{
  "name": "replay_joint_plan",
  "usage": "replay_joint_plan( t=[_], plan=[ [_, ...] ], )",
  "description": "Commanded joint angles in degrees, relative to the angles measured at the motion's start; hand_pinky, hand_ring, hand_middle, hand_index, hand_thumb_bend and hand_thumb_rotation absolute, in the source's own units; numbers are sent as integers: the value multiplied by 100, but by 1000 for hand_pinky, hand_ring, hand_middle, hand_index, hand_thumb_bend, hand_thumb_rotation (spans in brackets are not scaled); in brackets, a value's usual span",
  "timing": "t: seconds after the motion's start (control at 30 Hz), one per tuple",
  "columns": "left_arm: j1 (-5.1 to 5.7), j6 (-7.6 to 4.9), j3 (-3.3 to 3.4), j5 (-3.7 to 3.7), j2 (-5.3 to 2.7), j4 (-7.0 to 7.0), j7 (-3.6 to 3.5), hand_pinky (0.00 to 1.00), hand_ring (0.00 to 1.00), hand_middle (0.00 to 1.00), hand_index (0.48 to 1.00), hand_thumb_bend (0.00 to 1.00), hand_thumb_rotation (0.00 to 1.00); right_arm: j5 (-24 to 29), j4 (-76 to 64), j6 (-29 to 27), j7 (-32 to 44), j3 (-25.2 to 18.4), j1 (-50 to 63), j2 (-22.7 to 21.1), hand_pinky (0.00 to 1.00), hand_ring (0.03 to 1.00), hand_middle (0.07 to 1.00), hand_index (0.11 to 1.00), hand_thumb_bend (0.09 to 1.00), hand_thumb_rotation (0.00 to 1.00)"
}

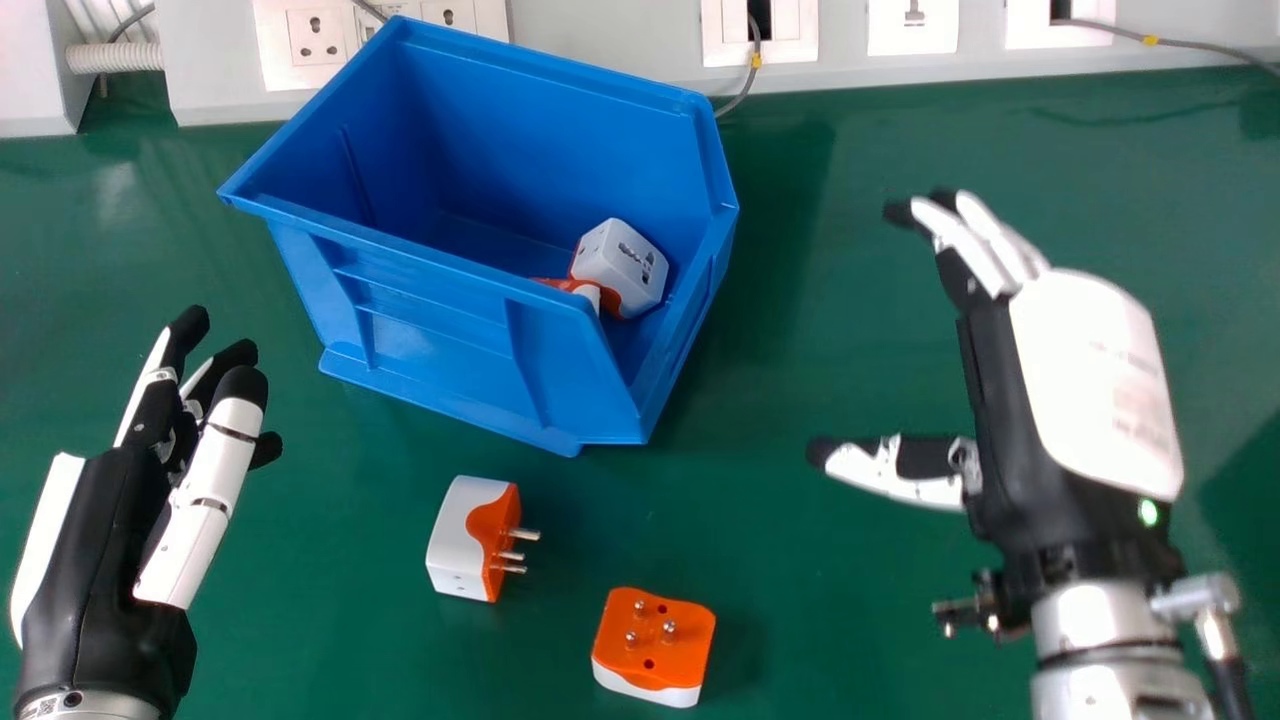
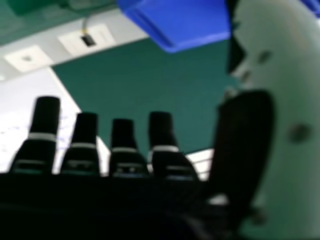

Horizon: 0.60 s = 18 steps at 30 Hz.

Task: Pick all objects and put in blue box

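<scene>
The blue box stands at the upper middle of the head view, with a white and orange adapter and another orange and white piece inside. In front of the box lies a white and orange adapter, its pins facing right. Nearer, an orange-topped adapter rests with its pins up. My left hand is open at the left, holding nothing. At the right, my right hand is open above the table, away from both adapters; its fingers are straight and part of the blue box shows beyond.
The green table carries everything. Behind the box runs a pale wall panel with sockets and thin cables. A white sheet shows beyond my fingers in the right hand view.
</scene>
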Motion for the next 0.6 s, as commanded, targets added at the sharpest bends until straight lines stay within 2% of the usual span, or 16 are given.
replay_joint_plan(
  t=[0.0,0.33,0.57],
  plan=[
    [-37,-73,57,-33,36,-171,-6,816,904,917,963,405,751,-100,-261,-142,-72,25,143,73,733,869,898,820,685,0],
    [-22,-108,76,-58,47,-157,-51,814,904,916,962,405,749,-59,-360,-366,-57,155,840,173,737,872,891,819,682,13],
    [2,-84,127,-95,64,-181,-102,815,904,916,963,405,749,-82,-257,-688,-207,245,1202,144,744,883,895,824,670,63]
  ],
)
